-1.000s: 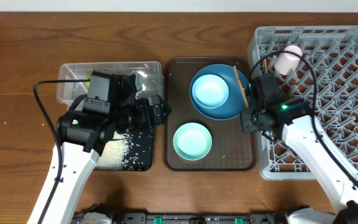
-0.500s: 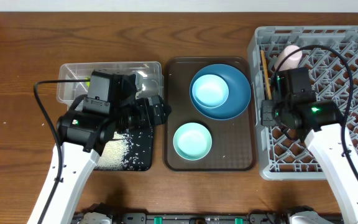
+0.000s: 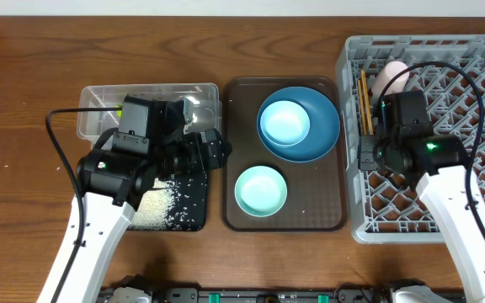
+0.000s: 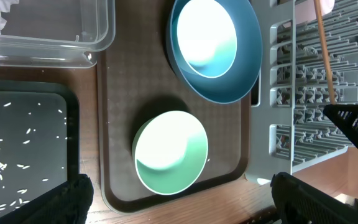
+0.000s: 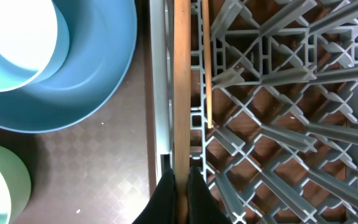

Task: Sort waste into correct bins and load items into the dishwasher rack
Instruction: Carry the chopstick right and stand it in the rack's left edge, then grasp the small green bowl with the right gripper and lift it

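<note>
- chopsticks [image 3: 365,99]: where are they, and who has them?
- they're over the left-most row of the rack [image 3: 445,50], just inside its wall. the right gripper [image 3: 368,154] has only one of them. in the right wrist view its jaws are pinched tight on the near end of the broader-looking stick. a thinner-looking one runs just beside it, and that one is not caught in the pinch
- which way do they lie?
- the long axis points straight away from the gripper, toward the far side of the table, parallel to the rack wall. the far tips end just beside the pink cup [image 3: 391,77], which is in the rack's far left corner
- so what does the next move turn on?
- on holding that line, i'd judge. the brown tray [image 3: 310,210] with the blue plate [image 3: 322,126] sits just on the other side of the wall, so a twist at the wrist could lay the held stick across the pegs or over the wall
- and the other arm?
- the left gripper [image 3: 211,151] hangs wide open and holds nothing, where the black tray [image 3: 199,215] meets the brown tray. that is well apart from the rack, so the right arm is the nearer one
</note>
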Controlling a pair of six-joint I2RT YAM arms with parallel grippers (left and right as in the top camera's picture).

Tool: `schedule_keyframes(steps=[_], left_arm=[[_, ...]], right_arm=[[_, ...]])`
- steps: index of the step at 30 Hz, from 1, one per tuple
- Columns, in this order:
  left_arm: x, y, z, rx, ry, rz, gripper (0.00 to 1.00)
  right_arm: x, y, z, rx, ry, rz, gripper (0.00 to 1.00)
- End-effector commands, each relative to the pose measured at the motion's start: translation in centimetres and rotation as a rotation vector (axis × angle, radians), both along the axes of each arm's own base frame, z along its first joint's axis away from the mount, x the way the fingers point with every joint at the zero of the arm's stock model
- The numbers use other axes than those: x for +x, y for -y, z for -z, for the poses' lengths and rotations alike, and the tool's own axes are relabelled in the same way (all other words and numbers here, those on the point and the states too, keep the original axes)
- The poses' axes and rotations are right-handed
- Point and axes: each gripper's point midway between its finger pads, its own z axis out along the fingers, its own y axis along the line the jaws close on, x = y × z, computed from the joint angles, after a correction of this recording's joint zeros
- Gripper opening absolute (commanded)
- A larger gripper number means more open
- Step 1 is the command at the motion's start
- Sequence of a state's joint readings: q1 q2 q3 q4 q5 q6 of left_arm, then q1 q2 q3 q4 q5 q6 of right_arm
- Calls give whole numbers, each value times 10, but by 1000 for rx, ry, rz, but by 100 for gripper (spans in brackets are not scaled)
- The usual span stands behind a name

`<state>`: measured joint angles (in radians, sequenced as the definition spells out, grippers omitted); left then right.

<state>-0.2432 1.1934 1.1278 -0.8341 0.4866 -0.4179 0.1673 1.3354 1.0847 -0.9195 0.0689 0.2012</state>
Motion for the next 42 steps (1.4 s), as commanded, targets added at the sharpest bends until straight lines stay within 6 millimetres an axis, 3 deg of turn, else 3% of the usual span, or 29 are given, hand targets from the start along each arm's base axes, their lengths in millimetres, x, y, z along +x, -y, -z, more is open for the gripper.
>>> schedule_keyframes(steps=[1,12,19,22,28,35,42], left_arm=[[1,-2,2,12,-1,-3,94],[1,-2,2,12,-1,-3,94],[1,-2,2,12,-1,-3,94],[1,-2,2,12,-1,-3,94],[1,-2,2,12,-1,-3,94],[1,-2,2,12,-1,-3,94],[1,-2,2,12,-1,-3,94]], right_arm=[[4,5,3,-15,-12,7,1],[7,10,14,-44,-47,9,4],[7,13,14,-53,-47,17,35],[6,13,14,-53,-50,17,43],[5,9,15,-31,-53,8,46],[0,-44,10,238,-73,-160,53],[-20,-113,-19,589,-77,-413,73]])
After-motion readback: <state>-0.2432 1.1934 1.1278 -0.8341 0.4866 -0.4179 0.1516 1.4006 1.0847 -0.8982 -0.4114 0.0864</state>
